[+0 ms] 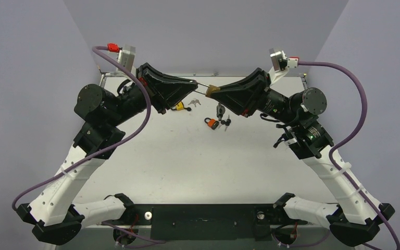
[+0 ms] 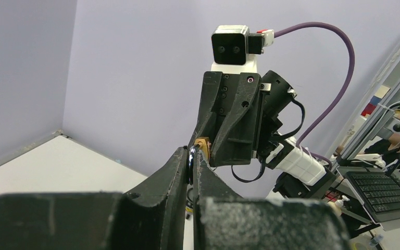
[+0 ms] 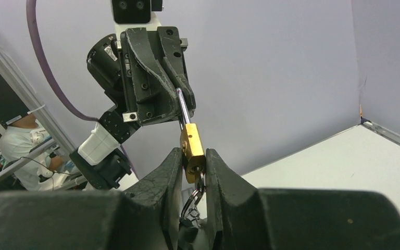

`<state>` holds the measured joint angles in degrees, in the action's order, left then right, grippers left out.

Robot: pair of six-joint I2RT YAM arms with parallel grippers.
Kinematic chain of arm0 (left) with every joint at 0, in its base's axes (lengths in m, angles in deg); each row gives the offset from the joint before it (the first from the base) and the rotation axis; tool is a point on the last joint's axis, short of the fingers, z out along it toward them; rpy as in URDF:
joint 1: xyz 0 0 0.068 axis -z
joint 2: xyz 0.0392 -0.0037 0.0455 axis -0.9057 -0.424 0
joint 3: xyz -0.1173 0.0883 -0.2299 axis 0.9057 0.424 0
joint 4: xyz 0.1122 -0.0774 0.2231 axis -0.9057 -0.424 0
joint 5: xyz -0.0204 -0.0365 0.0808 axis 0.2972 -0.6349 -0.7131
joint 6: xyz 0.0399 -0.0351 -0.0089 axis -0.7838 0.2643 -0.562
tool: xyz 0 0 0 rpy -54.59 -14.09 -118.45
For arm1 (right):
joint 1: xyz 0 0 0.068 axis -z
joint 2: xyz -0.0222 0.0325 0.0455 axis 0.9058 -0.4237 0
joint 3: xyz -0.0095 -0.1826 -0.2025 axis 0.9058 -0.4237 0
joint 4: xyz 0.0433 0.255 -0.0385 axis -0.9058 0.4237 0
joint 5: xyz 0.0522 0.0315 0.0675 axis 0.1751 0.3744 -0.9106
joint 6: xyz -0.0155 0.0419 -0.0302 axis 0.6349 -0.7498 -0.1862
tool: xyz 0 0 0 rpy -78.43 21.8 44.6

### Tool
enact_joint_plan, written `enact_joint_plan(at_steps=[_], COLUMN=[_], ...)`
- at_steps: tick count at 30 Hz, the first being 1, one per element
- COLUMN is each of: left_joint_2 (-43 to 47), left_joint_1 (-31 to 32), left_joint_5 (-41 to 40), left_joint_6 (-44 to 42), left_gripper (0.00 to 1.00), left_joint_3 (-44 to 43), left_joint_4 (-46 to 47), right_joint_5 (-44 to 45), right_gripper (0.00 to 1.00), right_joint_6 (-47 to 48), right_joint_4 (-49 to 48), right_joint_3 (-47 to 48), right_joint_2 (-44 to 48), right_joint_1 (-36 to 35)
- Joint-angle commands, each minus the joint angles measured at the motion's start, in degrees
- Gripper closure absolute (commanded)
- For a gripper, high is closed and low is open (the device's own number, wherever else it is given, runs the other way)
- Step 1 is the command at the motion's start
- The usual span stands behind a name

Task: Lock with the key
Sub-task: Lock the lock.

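Observation:
A brass padlock [image 1: 213,89] hangs in mid-air between my two grippers, above the far middle of the table. My right gripper [image 3: 193,154] is shut on the padlock's body [image 3: 192,150]. A key sits in its keyhole, and the key ring [image 3: 191,196] hangs down between the fingers. My left gripper [image 2: 191,154] is shut on the steel shackle [image 2: 190,160], which also shows in the right wrist view [image 3: 183,110]. The brass body [image 2: 203,144] peeks out just beyond the left fingertips. In the top view both grippers [image 1: 195,84] [image 1: 217,92] meet tip to tip.
On the white table [image 1: 187,166] below lie a yellow padlock [image 1: 178,107] with keys [image 1: 194,102] and an orange padlock [image 1: 212,123] with keys [image 1: 227,123]. Purple-grey walls close the back and sides.

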<state>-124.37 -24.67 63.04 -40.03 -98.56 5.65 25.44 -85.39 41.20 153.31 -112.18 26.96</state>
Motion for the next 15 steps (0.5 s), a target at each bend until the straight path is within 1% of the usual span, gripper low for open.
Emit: enact_joint_plan(at_steps=[1,6,15], left_joint_2=[-3.1,-4.5,-6.7], left_joint_1=[4.5,6.9,8.4], left_joint_5=[6.9,7.1,7.3], left_joint_6=[-3.2,-4.9,-6.0], left_gripper=[1.0,1.0,1.0], left_joint_3=[-0.2,-1.6,-3.4], left_joint_4=[-12.8,-14.9,-17.9], right_joint_5=[5.0,4.6,5.0], right_gripper=[1.0,1.0,1.0], right_joint_6=[1.5,1.9,3.7], right_joint_4=[-4.9,-3.6,-0.2], right_joint_3=[3.6,4.5,6.1], right_joint_2=[-1.9,-2.6,-3.7], right_joint_1=[-1.0,-1.1,-2.1])
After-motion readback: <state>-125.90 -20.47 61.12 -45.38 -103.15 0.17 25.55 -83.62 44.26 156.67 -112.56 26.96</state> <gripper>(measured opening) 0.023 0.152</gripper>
